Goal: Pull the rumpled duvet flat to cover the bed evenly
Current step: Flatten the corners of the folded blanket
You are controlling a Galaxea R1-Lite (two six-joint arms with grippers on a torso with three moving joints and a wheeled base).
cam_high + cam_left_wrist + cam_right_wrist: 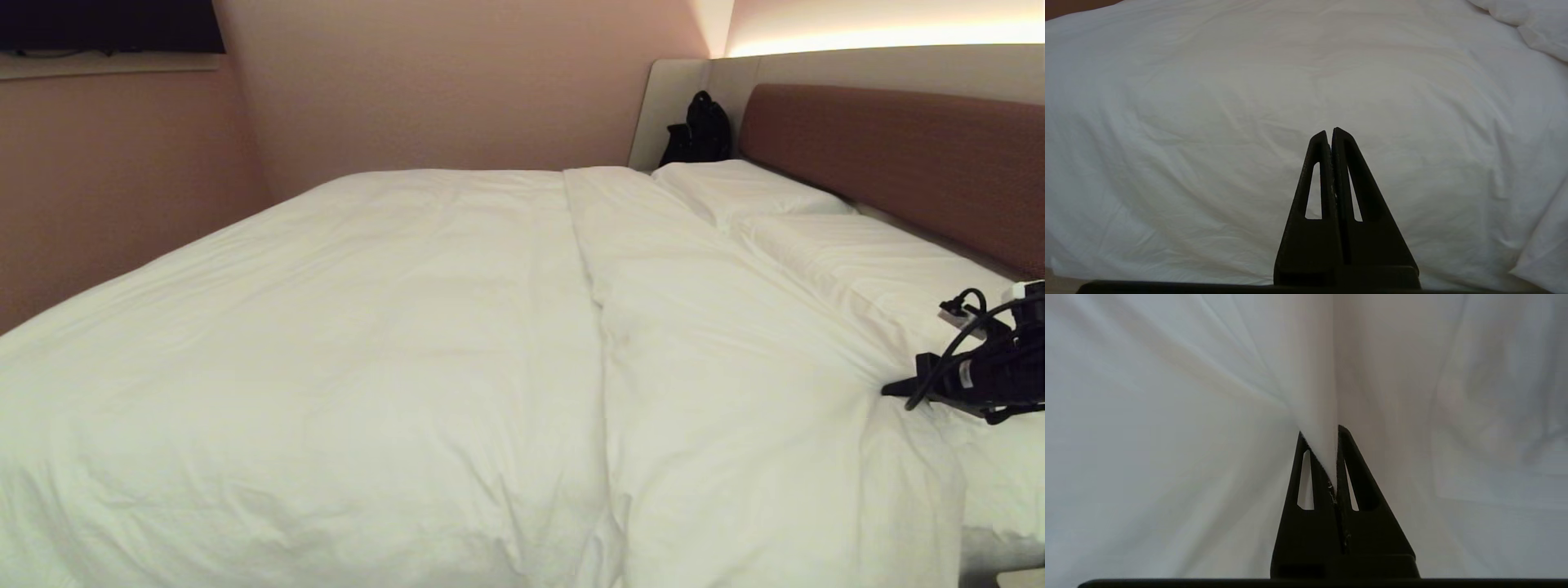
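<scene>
The white duvet (367,327) lies spread over the bed (890,155), with a long fold ridge running from the far side to the near edge around the middle. At the bed's right side, near the pillows, my right gripper (890,389) is shut on a pinch of the duvet (1167,416). In the right wrist view the cloth rises in a taut ridge between the fingers of that gripper (1319,430). My left gripper (1329,131) is shut and empty, held off the near side of the duvet (1208,102); it is not in the head view.
Two white pillows (735,188) (865,253) lie along the reddish-brown headboard. A black bag (698,131) sits in the far corner behind them. Pink walls close in the far and left sides, with a dark screen (106,24) high on the left wall.
</scene>
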